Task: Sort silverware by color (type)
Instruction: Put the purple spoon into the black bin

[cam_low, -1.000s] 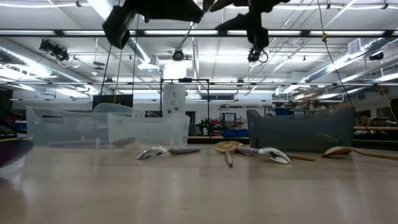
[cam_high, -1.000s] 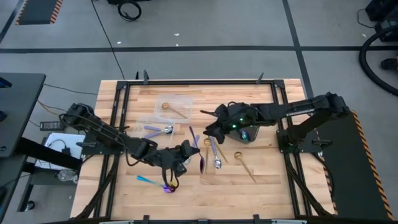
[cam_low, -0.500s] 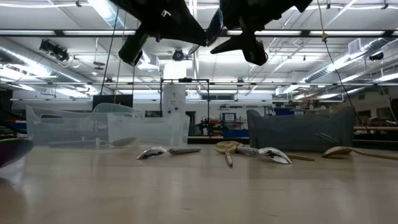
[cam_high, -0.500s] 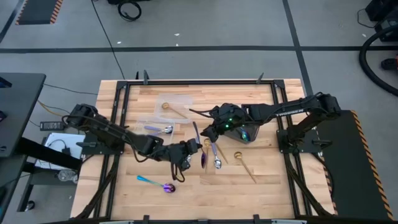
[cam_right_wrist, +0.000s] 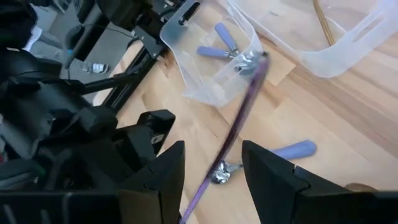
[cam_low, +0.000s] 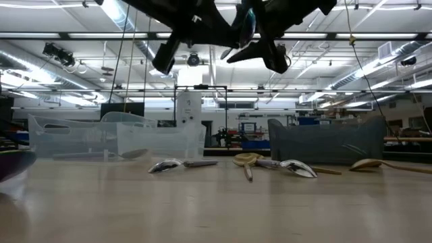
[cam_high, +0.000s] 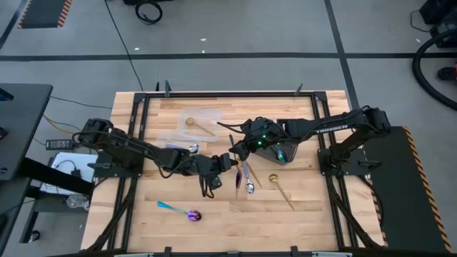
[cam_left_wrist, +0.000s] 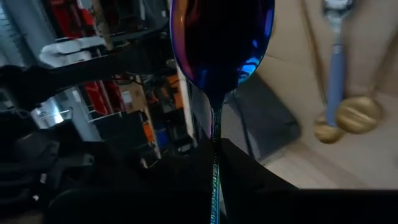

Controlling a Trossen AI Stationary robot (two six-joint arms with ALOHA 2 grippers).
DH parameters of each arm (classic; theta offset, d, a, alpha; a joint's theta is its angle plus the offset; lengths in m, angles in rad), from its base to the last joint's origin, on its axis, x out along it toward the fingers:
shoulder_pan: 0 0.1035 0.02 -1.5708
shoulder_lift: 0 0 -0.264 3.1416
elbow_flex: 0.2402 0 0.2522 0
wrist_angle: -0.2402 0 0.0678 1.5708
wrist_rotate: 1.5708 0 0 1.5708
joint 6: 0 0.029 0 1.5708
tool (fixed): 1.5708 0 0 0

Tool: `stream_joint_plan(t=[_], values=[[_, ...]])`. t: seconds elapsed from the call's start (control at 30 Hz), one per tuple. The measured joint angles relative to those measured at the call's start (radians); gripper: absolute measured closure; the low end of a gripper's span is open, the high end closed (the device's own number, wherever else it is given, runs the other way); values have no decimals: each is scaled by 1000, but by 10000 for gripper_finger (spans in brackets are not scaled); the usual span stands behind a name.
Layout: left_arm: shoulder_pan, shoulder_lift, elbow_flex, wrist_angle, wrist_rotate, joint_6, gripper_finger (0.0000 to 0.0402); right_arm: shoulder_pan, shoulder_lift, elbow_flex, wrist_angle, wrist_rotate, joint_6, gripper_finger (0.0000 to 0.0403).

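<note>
Lettering on right arm (cam_high: 325, 128) unreadable.

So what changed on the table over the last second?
The left gripper, jaws shut on an iridescent blue-purple spoon, moved from the table's near side towards the middle, meeting the right gripper, which has open jaws and shifted slightly leftwards. The spoons lying on the table and the clear containers stayed put.
</note>
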Motion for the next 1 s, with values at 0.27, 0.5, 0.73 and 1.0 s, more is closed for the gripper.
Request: stream_joint_plan(t=[0.27, 0.5, 0.73, 1.0], values=[[13, 53, -1, 60, -7, 94, 385, -6, 23, 0, -9, 3, 3, 234], [13, 57, -1, 75, -30, 93, 385, -7, 23, 0, -14, 43, 0, 258], [15, 57, -1, 74, -66, 78, 384, -6, 23, 0, -10, 62, 3, 338], [14, 59, -1, 90, -71, 50, 337, -6, 22, -2, -29, 57, -37, 392]])
